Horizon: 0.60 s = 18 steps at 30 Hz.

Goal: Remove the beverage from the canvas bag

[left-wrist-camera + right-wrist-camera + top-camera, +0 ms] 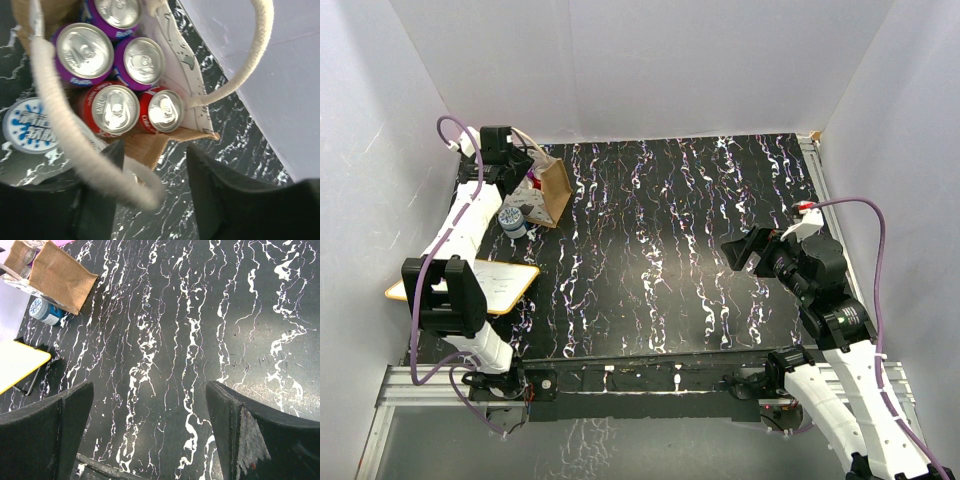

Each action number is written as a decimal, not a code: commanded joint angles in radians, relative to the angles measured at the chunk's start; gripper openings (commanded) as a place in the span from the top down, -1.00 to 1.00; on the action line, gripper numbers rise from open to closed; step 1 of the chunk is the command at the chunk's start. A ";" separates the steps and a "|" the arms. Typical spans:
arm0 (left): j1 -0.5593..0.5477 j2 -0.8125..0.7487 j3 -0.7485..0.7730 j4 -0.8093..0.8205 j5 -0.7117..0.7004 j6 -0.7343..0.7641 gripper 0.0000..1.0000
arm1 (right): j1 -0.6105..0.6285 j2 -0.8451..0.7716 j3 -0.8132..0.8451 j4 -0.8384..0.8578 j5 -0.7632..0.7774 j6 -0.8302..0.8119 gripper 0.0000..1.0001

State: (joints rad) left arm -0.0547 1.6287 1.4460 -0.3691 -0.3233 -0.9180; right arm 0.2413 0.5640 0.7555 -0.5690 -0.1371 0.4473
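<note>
Left claw (155,150) gapes just above the bag (172,65). Red cans (115,109) sit inside, right ahead of its fingertips, with purple cans (85,50) beyond. One handle (75,145) crosses into the gap. Right claw (149,387), also spread, hangs well apart from the bag.

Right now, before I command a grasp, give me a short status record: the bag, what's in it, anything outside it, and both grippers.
canvas bag: upright, top open, far left of the table
inside: three purple cans and two red cans, tops up
outside: blue-and-white container on the table beside the bag
left gripper: open, above the bag's mouth, holding nothing
right gripper: open, over bare table, well away from the bag
</note>
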 commanded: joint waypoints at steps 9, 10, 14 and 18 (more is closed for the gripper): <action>0.010 0.037 -0.067 0.348 0.630 0.066 0.65 | 0.005 0.002 -0.005 0.074 0.007 0.001 -0.97; 0.010 0.044 -0.086 0.384 0.679 0.058 0.69 | 0.005 0.002 -0.005 0.075 0.006 0.001 -0.96; 0.008 0.063 -0.113 0.451 0.782 0.035 0.75 | 0.005 0.008 -0.005 0.075 0.004 0.001 -0.97; -0.007 0.071 -0.131 0.497 0.832 0.035 0.75 | 0.005 0.011 -0.010 0.079 0.002 0.001 -0.96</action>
State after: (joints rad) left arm -0.0311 1.7214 1.3220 0.0093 0.3233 -0.8684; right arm 0.2413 0.5739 0.7551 -0.5636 -0.1345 0.4480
